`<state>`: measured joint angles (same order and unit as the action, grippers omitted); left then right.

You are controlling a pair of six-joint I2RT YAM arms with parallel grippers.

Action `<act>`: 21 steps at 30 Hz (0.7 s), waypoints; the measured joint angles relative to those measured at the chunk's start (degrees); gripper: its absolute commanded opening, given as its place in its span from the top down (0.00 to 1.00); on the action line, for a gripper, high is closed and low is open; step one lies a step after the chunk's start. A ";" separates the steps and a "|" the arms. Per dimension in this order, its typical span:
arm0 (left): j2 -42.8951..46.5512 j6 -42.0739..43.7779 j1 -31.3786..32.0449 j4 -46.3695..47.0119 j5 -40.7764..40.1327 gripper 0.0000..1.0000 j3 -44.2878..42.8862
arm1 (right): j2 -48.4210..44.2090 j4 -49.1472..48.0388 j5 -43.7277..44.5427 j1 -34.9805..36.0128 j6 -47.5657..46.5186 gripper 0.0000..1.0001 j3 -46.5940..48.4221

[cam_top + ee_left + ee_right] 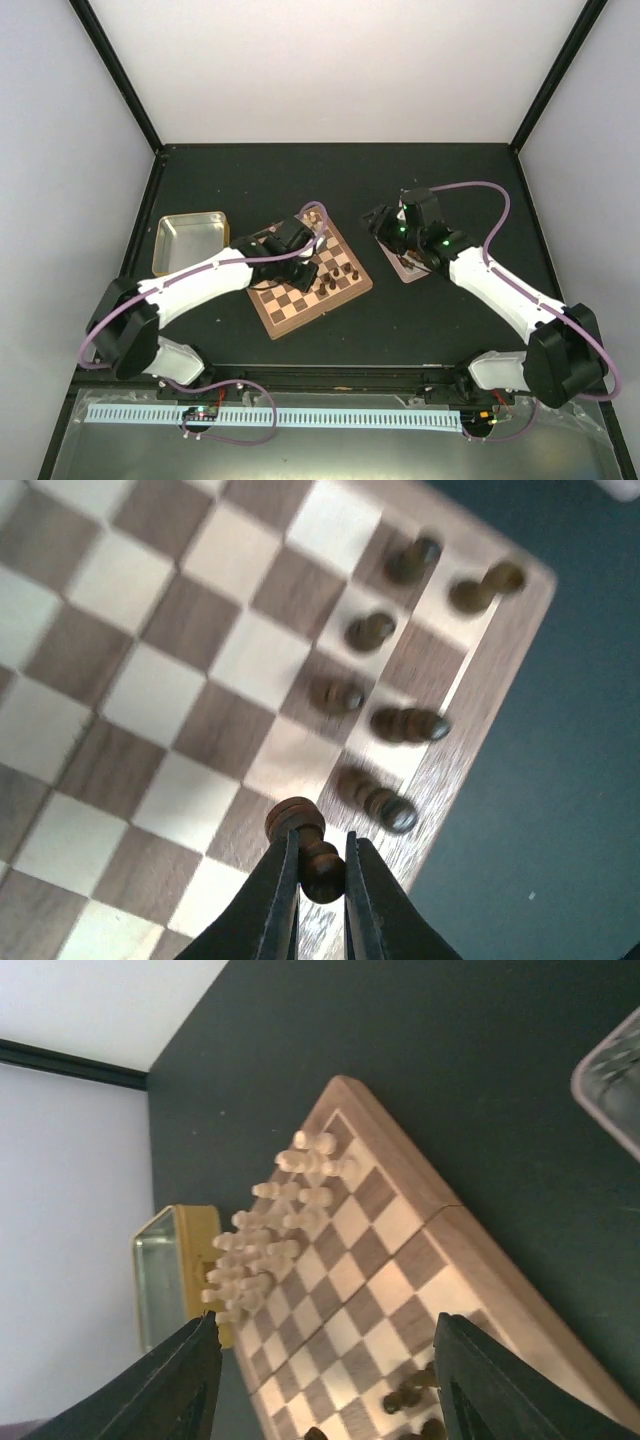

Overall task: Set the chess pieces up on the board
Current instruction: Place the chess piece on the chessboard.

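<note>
The board [290, 308] lies mid-table, tilted. My left gripper [320, 865] is shut on a dark brown chess piece [310, 845], held just above the board's right rim area [470, 720]. Several dark pieces [405, 723] stand on the squares beside that rim. In the top view the left gripper [303, 272] hovers over the board's middle. My right gripper [325, 1350] is open and empty, off the board to the right [385, 222]. Its view shows the board [390, 1290], several cream pieces [270, 1230] in rows on the far side and dark pieces [410, 1392] near.
A gold-sided tin [190, 240] sits left of the board, also in the right wrist view [165, 1280]. A silver tin [408, 265] lies under the right arm, its corner in the right wrist view [612, 1080]. The black table [430, 320] has raised walls around.
</note>
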<state>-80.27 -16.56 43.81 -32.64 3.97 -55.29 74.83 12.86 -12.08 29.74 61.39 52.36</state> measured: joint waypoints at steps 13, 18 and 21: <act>-10.78 1.33 -2.97 -8.02 6.21 0.95 -6.54 | -1.79 4.35 3.17 -1.01 -6.23 0.41 -0.70; -12.92 1.44 -3.96 -8.02 7.89 0.95 -7.13 | -1.79 4.42 3.17 -1.05 -6.71 0.41 -0.81; -14.40 1.49 -4.28 -8.04 9.05 0.95 -7.15 | -1.79 4.46 3.19 -1.20 -6.91 0.41 -1.01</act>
<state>-94.67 -15.07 39.53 -40.69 13.02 -62.43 73.03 17.32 -8.88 28.53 54.48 51.35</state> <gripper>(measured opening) 0.106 0.592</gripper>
